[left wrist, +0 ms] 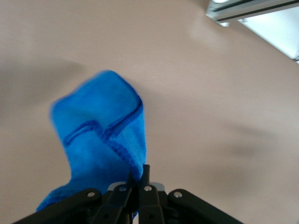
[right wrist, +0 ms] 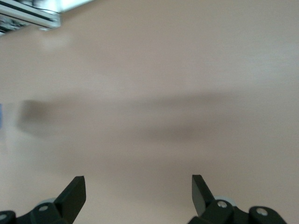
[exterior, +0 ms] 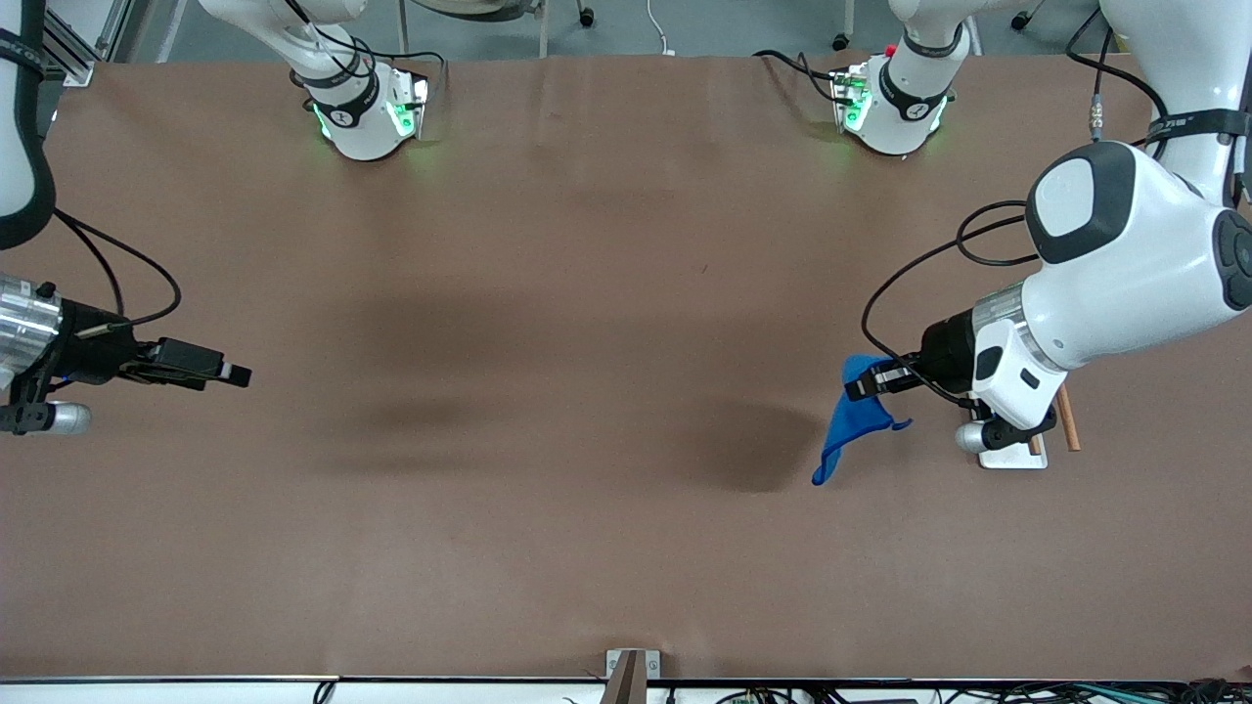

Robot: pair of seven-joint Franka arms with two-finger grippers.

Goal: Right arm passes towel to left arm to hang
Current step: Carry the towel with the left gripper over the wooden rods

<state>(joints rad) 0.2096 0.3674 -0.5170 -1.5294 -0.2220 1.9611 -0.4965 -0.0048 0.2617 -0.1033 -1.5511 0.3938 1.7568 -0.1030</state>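
Observation:
The bright blue towel hangs from my left gripper, which is shut on its upper part and holds it above the table toward the left arm's end. In the left wrist view the towel droops from between the closed fingers, its stitched hem showing. My right gripper is open and empty above the table at the right arm's end. In the right wrist view its fingertips stand wide apart over bare table.
A small metal base plate with a wooden rod stands under the left arm's wrist. A bracket sits at the table edge nearest the front camera. The brown table spans the view between the arms.

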